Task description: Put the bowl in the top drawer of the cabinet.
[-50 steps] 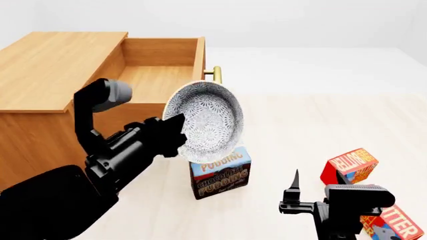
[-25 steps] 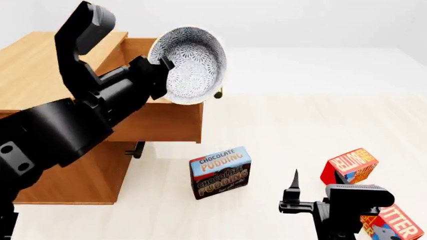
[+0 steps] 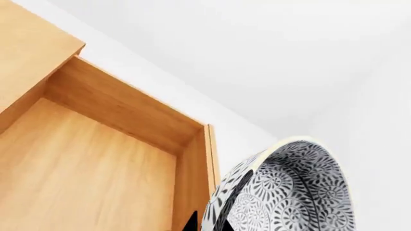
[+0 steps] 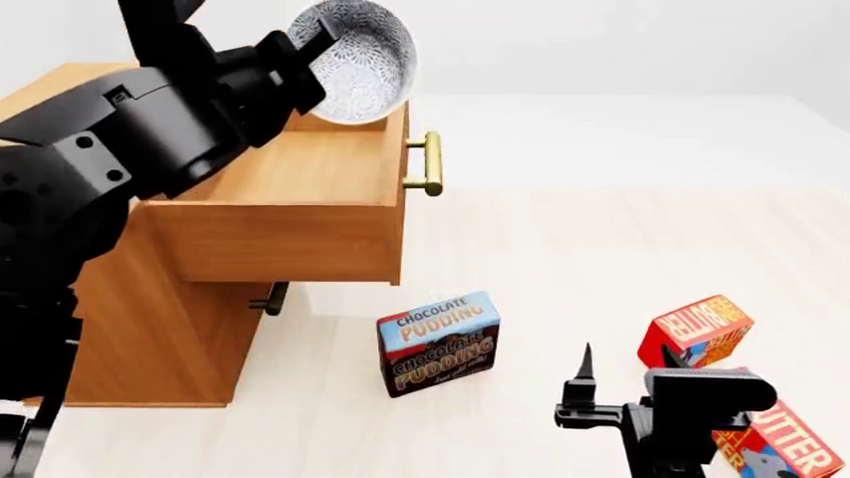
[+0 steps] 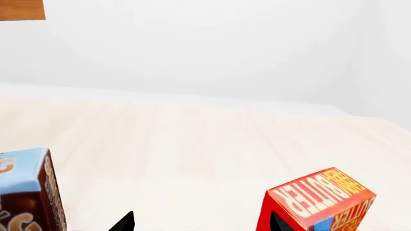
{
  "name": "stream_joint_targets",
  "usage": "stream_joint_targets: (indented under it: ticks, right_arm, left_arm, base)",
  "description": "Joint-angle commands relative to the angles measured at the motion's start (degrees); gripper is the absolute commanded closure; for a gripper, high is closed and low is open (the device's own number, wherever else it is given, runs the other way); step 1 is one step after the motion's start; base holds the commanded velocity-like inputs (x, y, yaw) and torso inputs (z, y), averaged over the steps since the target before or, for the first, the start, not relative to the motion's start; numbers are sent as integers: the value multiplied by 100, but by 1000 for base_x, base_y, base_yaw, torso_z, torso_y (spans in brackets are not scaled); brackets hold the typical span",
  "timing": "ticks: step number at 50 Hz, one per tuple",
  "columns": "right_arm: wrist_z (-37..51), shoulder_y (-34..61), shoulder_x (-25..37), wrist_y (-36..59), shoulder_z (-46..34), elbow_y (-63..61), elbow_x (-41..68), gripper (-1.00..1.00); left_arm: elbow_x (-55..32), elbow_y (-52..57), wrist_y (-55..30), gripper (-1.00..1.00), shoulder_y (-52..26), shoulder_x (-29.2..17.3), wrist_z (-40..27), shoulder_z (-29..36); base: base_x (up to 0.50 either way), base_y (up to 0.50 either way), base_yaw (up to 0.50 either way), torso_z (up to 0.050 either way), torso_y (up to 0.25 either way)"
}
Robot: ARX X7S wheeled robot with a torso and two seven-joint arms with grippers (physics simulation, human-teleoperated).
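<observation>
The bowl (image 4: 356,60), white with a grey-blue pattern, hangs tilted on its side above the far end of the open top drawer (image 4: 306,179). My left gripper (image 4: 309,45) is shut on its rim. The left wrist view shows the bowl (image 3: 289,192) clamped at the rim between the fingertips of the left gripper (image 3: 209,225), with the drawer's bare wooden floor (image 3: 83,168) below. The cabinet (image 4: 146,329) stands at the left, partly hidden by my left arm. My right gripper (image 5: 200,225) stays low near the floor, open and holding nothing.
A chocolate pudding box (image 4: 439,342) stands on the floor in front of the drawer. Two red butter boxes (image 4: 696,332) (image 4: 783,448) lie by the right arm. The top drawer's brass handle (image 4: 429,163) juts out; the lower drawer's handle (image 4: 273,297) shows beneath.
My left arm has raised the bowl and carried it back and left, from in front of the drawer to above it. The right arm has not moved.
</observation>
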Motion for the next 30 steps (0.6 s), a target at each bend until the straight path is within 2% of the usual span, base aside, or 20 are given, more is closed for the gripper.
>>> stream_joint_targets:
  ticks: [1, 17, 26, 30]
  right_arm:
    - [8, -10, 26, -10, 43, 46, 58, -100]
    - [16, -183, 87, -100, 211, -78, 224, -100]
    - [44, -178, 88, -114, 196, -20, 204, -100]
    - [48, -193, 100, -126, 209, -1, 212, -100]
  left_arm:
    - [364, -1549, 93, 100, -498, 486, 213, 259]
    - [697, -4022, 257, 100, -1147, 1184, 1120, 504]
    - [893, -5937, 395, 100, -1684, 1723, 1928, 657]
    - [875, -6074, 472, 100, -1597, 1760, 1910, 667]
  base:
    - [0, 0, 0, 0, 0]
    - [0, 0, 0, 0, 1]
    - [0, 0, 0, 0, 1]
    - [0, 0, 0, 0, 0]
